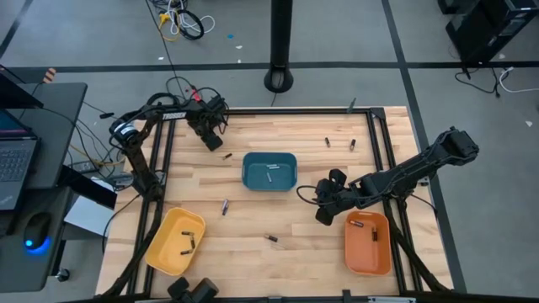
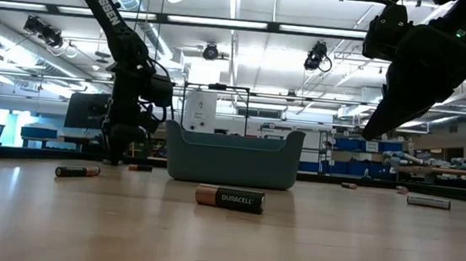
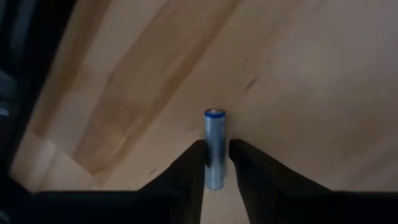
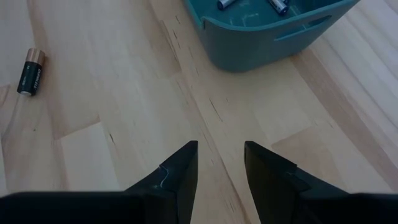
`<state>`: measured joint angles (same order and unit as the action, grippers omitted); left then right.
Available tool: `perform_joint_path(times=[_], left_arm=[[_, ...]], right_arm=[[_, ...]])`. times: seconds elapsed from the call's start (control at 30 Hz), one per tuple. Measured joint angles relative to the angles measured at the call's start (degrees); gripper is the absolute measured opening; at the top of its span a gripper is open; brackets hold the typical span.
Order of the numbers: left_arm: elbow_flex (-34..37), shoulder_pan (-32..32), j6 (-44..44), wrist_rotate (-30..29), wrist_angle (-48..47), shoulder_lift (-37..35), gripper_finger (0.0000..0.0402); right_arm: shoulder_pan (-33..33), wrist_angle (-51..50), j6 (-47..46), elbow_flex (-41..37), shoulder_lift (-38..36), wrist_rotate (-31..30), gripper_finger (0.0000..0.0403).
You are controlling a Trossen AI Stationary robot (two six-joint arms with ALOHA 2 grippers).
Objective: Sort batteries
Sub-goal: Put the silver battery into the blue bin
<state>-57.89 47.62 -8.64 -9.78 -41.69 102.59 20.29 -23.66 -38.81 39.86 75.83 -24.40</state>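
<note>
Small dark batteries lie scattered on the wooden table: one near my left gripper, one left of centre, one near the front, two at the far right. A Duracell cell lies on its side nearest the low camera. My left gripper, at the far left of the table, is closing on a silvery battery. My right gripper hovers open over bare wood between the teal and orange trays, holding nothing. My left gripper is closing to pinch the silvery battery by the sides of its body between the two fingers, coming from above. The battery lies along the fingers, and its blue-ringed end sticks out past the fingertips. Whether that end touches the table, I cannot tell.
A teal tray at the table's middle holds batteries. A yellow tray near left and an orange tray near right each hold a few cells. The Duracell cell lies near my right gripper. Bare wood lies between the trays.
</note>
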Motion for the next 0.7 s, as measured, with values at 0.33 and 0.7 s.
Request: perform_joint_path(times=[0.33, 0.7], left_arm=[[-0.02, -0.15, -1.16, 3.53, -0.98, -0.01, 0.007], [0.11, -0.37, -1.64, 3.19, 0.38, -0.02, 0.013]], right_arm=[[0.0, 0.0, 0.02, 0.0, 0.0, 0.0, 0.0142], [0.0, -0.02, 0.06, 0.0, 0.0, 0.0, 0.0142]])
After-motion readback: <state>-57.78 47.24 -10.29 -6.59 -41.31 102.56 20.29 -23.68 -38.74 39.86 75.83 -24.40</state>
